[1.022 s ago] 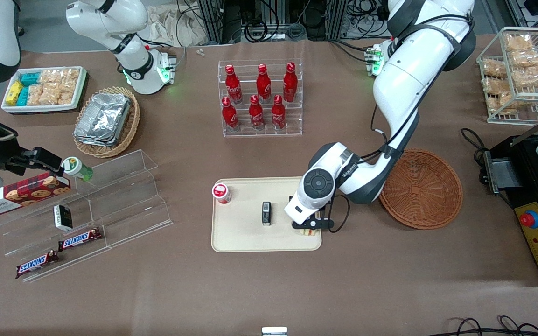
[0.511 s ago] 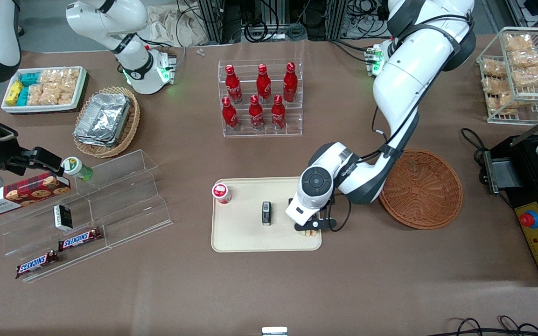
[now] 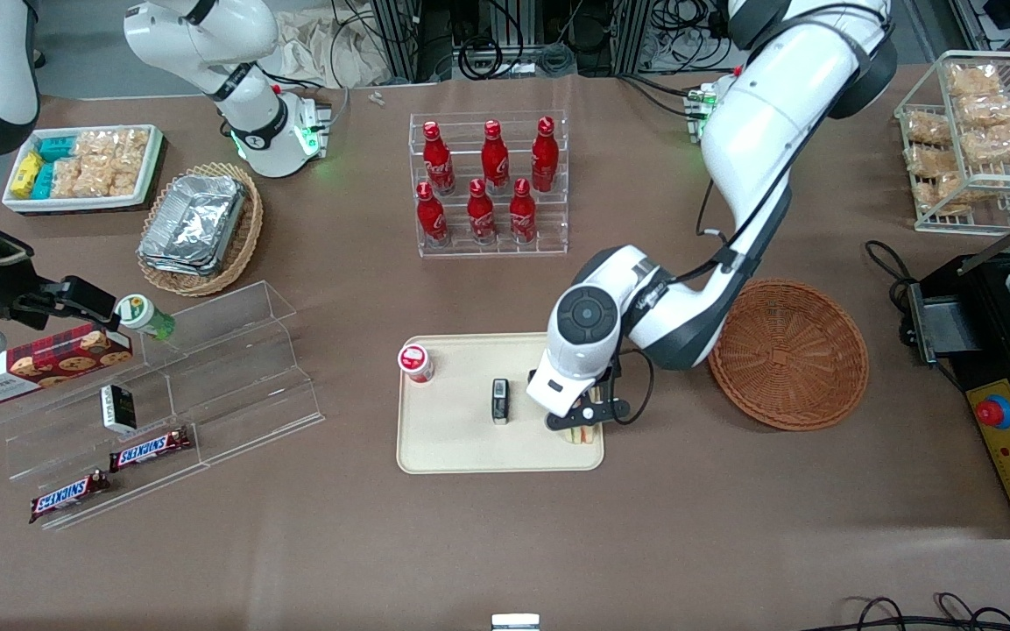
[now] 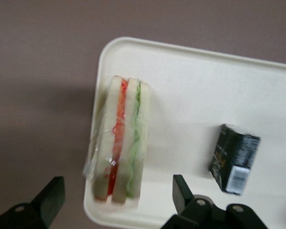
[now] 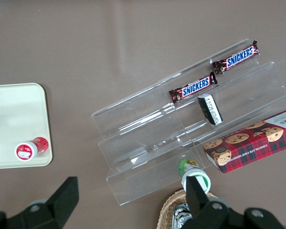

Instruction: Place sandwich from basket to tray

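Sandwich — wrapped, red and green filling — lies at tray corner; end effector above, fingers spread.

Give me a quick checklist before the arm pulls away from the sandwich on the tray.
1. Sandwich on the tray: ok, it stands on edge at the tray's corner, close to the rim.
2. Gripper released: ok, fingers spread wide, apart from the sandwich.
3. Basket emptied: ok, nothing shows in it.
4. Small black box clear of the sandwich: ok, a gap of bare tray lies between them.
5. Red-lidded cup out of the way: ok, at the tray's corner toward the parked arm's end.
6. Sandwich stable once left: cannot tell.
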You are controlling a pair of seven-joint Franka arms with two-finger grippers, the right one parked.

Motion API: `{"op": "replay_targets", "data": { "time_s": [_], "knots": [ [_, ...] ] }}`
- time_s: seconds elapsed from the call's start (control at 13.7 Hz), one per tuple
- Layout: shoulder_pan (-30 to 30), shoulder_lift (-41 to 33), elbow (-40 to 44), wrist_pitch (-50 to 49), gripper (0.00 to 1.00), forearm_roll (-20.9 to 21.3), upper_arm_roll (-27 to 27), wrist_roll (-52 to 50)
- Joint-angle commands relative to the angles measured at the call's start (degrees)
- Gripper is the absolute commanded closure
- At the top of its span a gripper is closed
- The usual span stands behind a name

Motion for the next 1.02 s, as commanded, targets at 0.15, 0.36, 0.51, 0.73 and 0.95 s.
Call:
{"op": "replay_targets", "data": {
  "time_s": [0.15,0.36,0.51,0.73,0.95],
  "knots": [
    [4.16,-11.11,-2.34,-7.74,0.00,-5.02,0.38,2.64],
    [9.25,-16.92,-2.34,-15.30,0.00,-12.30,0.38,11.25],
    [12.51,-19.82,-2.69,-18.56,0.00,-14.87,0.47,16.61],
    [18.22,-25.36,-5.24,-22.88,0.00,-16.70,0.47,25.22],
    [20.96,-30.54,-6.03,-29.28,0.00,-18.13,1.43,32.17]
  ]
}}
